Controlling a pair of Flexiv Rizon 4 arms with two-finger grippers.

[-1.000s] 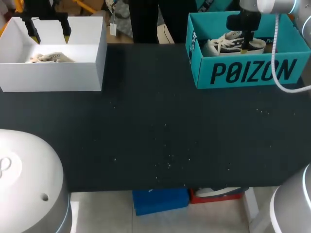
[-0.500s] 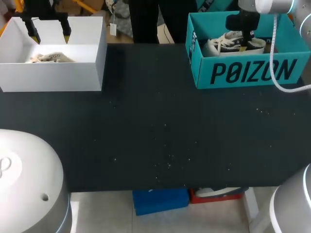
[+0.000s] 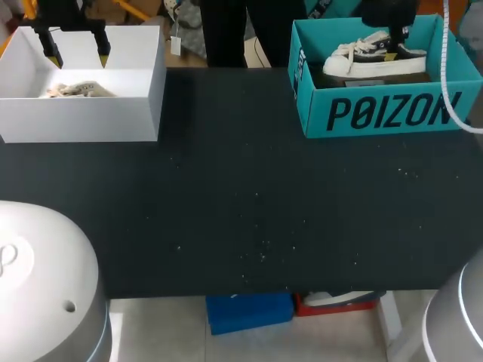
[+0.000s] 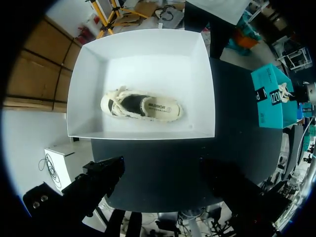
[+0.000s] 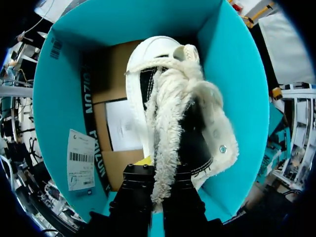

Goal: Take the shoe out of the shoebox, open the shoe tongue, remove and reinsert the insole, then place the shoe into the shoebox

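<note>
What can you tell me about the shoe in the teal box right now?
The shoe is a low black canvas sneaker with a white rubber sole and toe cap, white laces and fuzzy, frayed white trim. It is upright and roughly level, with its toe toward the table's middle. It hangs high inside the teal shoebox, at about rim height. The right pincer grips it from above at the opening. Nothing else is seen touching it.

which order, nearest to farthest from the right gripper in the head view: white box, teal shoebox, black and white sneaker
1. black and white sneaker: held in the right gripper.
2. teal shoebox: just beneath it, at the table's far right.
3. white box: across the table, far left.
</note>
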